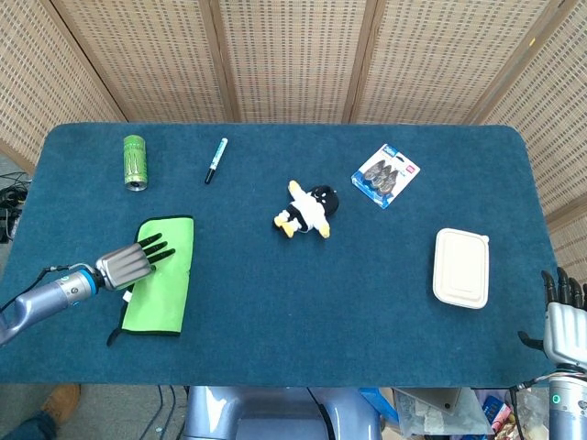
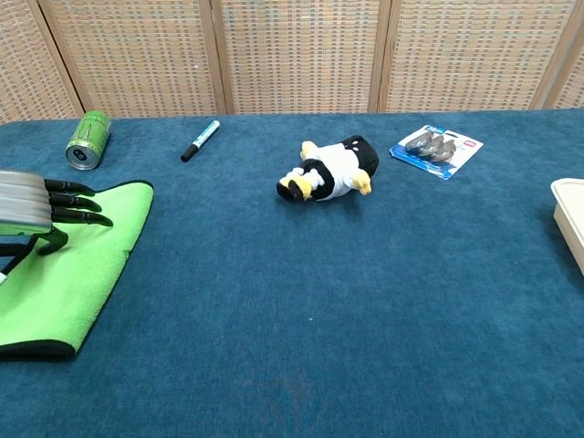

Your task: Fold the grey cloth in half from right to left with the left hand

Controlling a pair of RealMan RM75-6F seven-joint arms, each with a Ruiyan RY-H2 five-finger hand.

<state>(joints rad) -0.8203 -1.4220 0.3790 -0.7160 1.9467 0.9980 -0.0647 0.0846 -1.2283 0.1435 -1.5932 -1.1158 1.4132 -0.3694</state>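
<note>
The cloth (image 1: 160, 286) lies folded near the table's left front, showing a bright green face with a dark border; the chest view shows the cloth (image 2: 78, 274) at the far left. My left hand (image 1: 129, 265) lies across its left edge with dark fingers stretched over the green surface, holding nothing that I can see. In the chest view the left hand (image 2: 36, 214) hovers low over the cloth's upper part, the thumb curled beneath. My right hand (image 1: 561, 319) is off the table's front right corner, fingers apart and empty.
A green can (image 1: 135, 161) lies at the back left, with a pen (image 1: 215, 159) beside it. A toy penguin (image 1: 307, 211) lies mid-table. A blister pack (image 1: 386, 174) and a white lidded box (image 1: 461, 267) sit to the right.
</note>
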